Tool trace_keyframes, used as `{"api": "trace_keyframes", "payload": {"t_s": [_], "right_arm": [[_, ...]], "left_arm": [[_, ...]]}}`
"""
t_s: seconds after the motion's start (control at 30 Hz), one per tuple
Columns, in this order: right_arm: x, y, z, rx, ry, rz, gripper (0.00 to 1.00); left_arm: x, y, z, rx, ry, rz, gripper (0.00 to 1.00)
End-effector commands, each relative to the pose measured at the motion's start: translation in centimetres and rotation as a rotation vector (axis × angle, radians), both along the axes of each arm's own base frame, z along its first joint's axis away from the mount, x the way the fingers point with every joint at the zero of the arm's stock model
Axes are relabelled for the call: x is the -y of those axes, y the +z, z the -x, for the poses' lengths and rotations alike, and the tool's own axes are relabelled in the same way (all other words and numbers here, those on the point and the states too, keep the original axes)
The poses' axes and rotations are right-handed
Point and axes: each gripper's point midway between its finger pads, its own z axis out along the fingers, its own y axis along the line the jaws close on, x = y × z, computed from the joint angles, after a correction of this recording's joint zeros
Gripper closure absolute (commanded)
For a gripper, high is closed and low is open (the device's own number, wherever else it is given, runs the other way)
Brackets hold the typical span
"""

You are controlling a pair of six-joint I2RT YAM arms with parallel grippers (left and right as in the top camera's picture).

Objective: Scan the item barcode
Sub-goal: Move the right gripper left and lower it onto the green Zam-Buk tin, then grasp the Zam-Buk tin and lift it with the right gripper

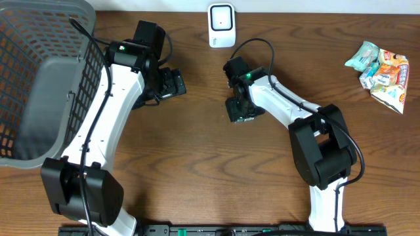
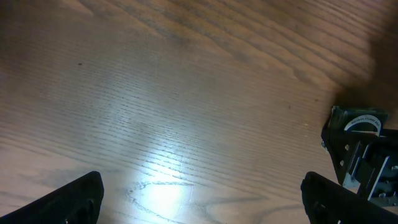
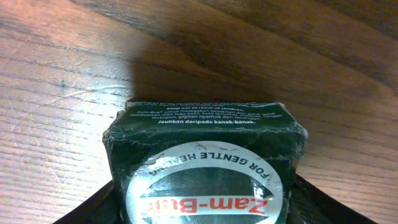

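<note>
Right wrist view, lower centre: a green Zam-Buk box (image 3: 205,149) sits between the fingers of the right gripper (image 3: 205,205), grip unclear; the left gripper (image 2: 202,186) hangs spread wide above the table (image 2: 155,93).

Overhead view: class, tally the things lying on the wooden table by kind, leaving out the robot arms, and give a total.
grey plastic mesh basket: 1
white barcode scanner: 1
dark green Zam-Buk box: 1
heap of colourful snack packets: 1 (packets overlap too much to count singly)
Total: 4
</note>
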Motion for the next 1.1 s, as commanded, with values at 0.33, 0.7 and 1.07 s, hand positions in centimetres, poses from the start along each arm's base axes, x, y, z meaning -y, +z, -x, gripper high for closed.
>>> {"api": "trace_keyframes", "payload": {"t_s": [0.33, 0.7, 1.07], "right_arm": [[-2.1, 1.0, 1.2, -0.105, -0.006, -0.173, 0.45], [-4.9, 6.9, 0.6, -0.306, -0.095, -0.749, 0.48], [-1.5, 15.9, -2.3, -0.58, -0.406, -1.322, 0.5]], "left_arm": [[-0.1, -0.3, 0.1, -0.012, 0.015, -0.003, 0.0], [-0.1, -0.3, 0.1, -0.012, 0.015, -0.003, 0.0], [-0.1, -0.3, 0.1, -0.012, 0.015, -0.003, 0.0]]}}
